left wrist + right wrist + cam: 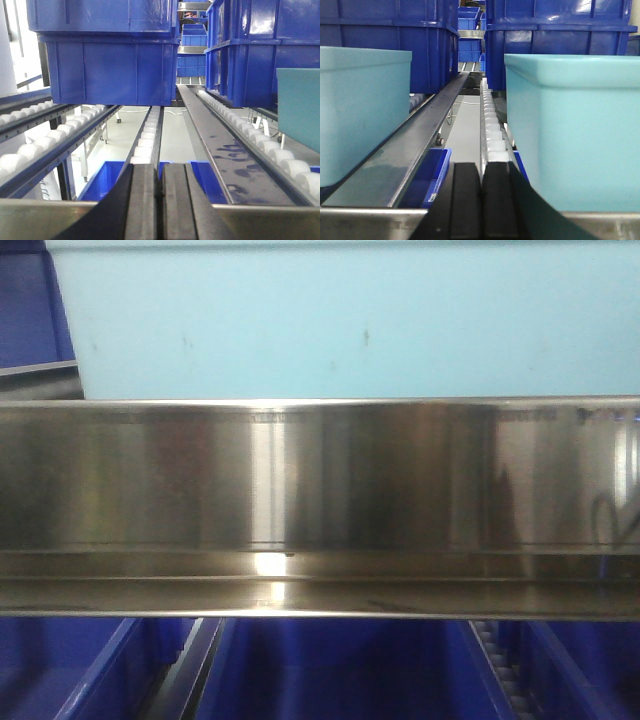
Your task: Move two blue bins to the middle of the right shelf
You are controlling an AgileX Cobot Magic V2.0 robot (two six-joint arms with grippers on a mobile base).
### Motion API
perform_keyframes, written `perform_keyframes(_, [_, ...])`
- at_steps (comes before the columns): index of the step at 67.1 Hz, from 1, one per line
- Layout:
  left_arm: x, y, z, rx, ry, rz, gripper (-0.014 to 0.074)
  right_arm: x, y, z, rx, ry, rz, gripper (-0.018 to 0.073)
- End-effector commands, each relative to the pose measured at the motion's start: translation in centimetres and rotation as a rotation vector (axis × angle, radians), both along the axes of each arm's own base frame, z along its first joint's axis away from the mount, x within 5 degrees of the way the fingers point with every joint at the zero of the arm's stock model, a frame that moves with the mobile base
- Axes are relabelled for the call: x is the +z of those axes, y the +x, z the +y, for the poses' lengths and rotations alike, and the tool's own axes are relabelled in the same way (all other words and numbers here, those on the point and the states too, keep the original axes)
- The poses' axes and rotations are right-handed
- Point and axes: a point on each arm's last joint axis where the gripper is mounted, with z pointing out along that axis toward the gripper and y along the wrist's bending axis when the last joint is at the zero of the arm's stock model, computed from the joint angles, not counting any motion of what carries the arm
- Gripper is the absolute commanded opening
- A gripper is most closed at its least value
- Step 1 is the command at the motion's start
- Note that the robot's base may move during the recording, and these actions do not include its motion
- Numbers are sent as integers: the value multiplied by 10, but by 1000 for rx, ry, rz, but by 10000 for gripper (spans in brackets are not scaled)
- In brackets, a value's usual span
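Observation:
One pale turquoise bin fills the upper part of the front view, sitting on the shelf just behind the shiny steel front rail. In the right wrist view, one pale bin stands at the left and another pale bin at the right, both on the roller tracks. My right gripper is shut and empty, pointing between them over the rail. My left gripper is also shut with nothing in it; an edge of a pale bin shows at its far right.
Dark blue ribbed crates stand further back on the same tier, also behind the pale bins. More dark blue crates sit on the tier below. A flat steel divider runs between roller lanes.

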Motion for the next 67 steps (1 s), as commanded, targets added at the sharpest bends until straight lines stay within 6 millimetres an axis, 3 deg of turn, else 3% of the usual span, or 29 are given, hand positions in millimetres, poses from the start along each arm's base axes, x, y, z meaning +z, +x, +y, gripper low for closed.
perform_keyframes(1, [3,-1,0,-3,32,-23,-111,1,0,0,2,-7,-19,-162])
perform_keyframes(46, [8,-1,-1,-5,34,-83,-111,3,0,0,1,-7,-31,-162])
perform_keyframes(60, [17,-3,-1,-9,31,-186,-111,7,-1,0,-3,-5,-85,-162])
perform_keyframes(67, [23,-4,-1,-11,33,-245,-111,18,-2,-1,-12,-1,-199,-162])
